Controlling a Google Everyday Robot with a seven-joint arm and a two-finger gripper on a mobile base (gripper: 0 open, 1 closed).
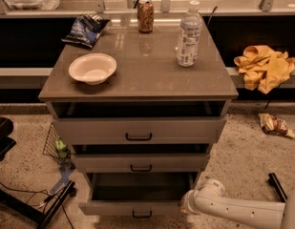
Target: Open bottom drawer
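- Bottom drawer (132,208) is sitting pulled out at the foot of the cabinet, lowest of three. Its slim grey front is standing forward of the drawers above, the black bar handle (142,214) is facing the camera, and the dim grey inside is showing.
- Middle drawer (140,162) and top drawer (137,130) are each standing slightly out, with dark gaps above them.
- On the floor to the left, a wire basket (54,144) is leaning beside the cabinet, with cables (23,194) trailing below it.
- On the cabinet top (137,80), a chip bag (85,28) is lying at the back left, a white bowl (92,68) is sitting in front of it, a can (145,15) is standing at the back middle, and a bottle (188,35) is standing to the right.
- A yellow cloth (264,66) is lying on the ledge to the right, with a wrapper (275,124) on the floor below.
- The white arm (242,210) is reaching in low from the right. The gripper (187,206) is sitting at the bottom drawer's right front corner; I cannot tell whether it is clenched or released.
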